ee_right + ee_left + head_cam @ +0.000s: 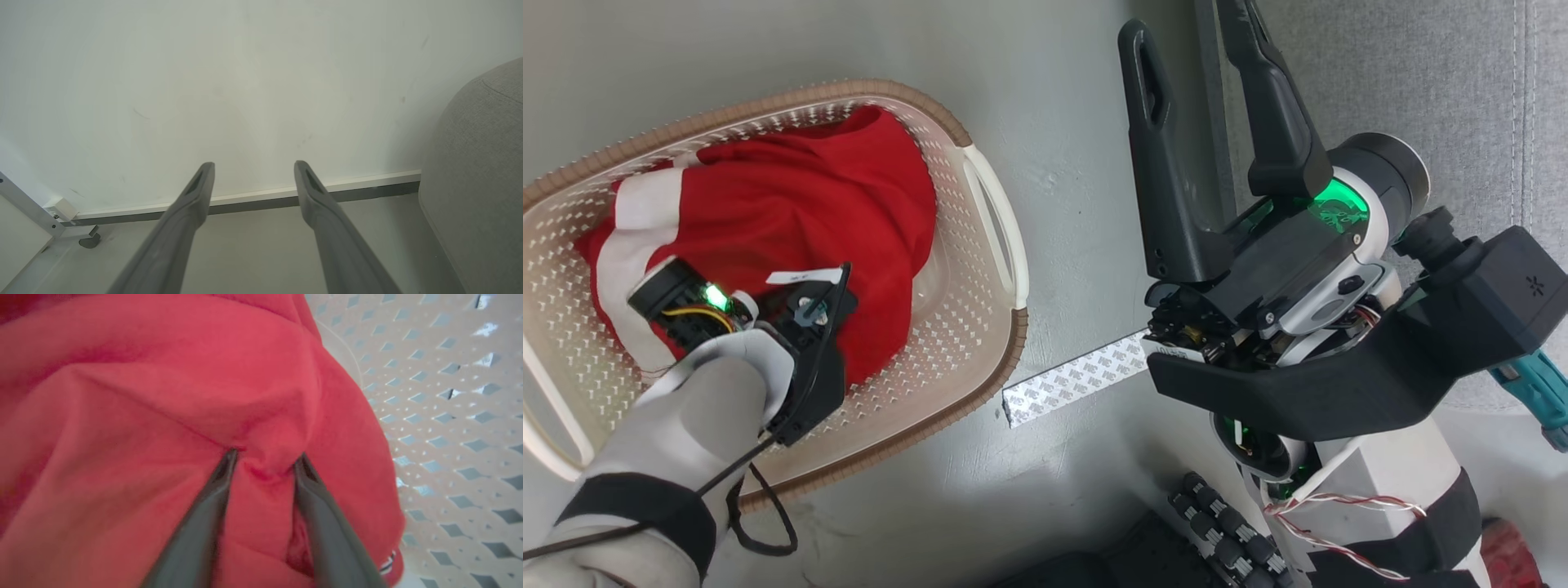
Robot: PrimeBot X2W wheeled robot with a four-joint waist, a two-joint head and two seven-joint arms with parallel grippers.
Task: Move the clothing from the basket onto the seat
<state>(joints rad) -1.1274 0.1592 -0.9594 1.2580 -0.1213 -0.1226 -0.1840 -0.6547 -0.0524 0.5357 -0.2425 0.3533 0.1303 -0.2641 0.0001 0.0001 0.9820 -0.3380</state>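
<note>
Reaching into the basket for a fold of red clothing.
From the head: finds the soft bright red fabric clothing with white trim bands (792,188) heaped inside the cream-white perforated plastic basket with a brown rim (768,102) on the floor, with the pale left forearm (686,408) down on the pile; places the large light grey woven-fabric seat (1462,82) well apart at upper right, with the right gripper (1184,24) spread and empty in front of it. From the left wrist: shows the left gripper (265,457) spread, fingertips dug into the cloth with a ridge bunched between them, not yet pinching. Close fully on that ridge, take a deep bite, then lift straight up clear of the basket wall. From the right wrist: shows the right gripper (253,167) wide apart, holding nothing, aimed at a pale wall beside the seat's rounded corner.
</note>
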